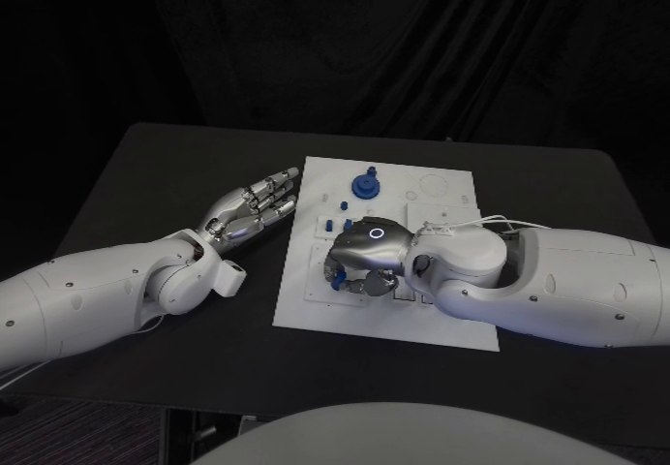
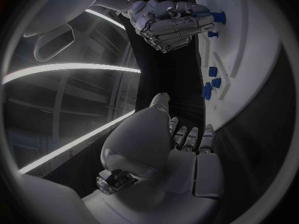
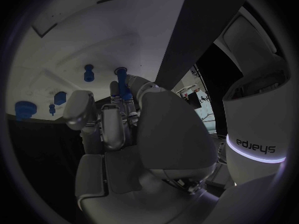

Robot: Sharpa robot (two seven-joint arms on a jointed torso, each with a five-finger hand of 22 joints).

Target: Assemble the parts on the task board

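Currently your right hand [image 1: 366, 260] sits over the task board [image 1: 447, 325] at frame centre, fingers [image 3: 119, 115] curled around a small blue peg [image 3: 122, 79]. Treat the peg as light, rigid and probably slippery; grip its shaft. Other blue parts [image 1: 366, 183] stand nearby and could be knocked. Your left hand [image 1: 255, 208] is held open above the table [image 1: 154, 165], beside the task board's left edge, holding nothing.

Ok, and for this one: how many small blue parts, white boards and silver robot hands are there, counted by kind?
Small blue plastic parts: 5, counting the blue peg gripped by the right hand
White flat task board: 1
Silver many-fingered hands: 2, the right hand and the left hand
Total: 8
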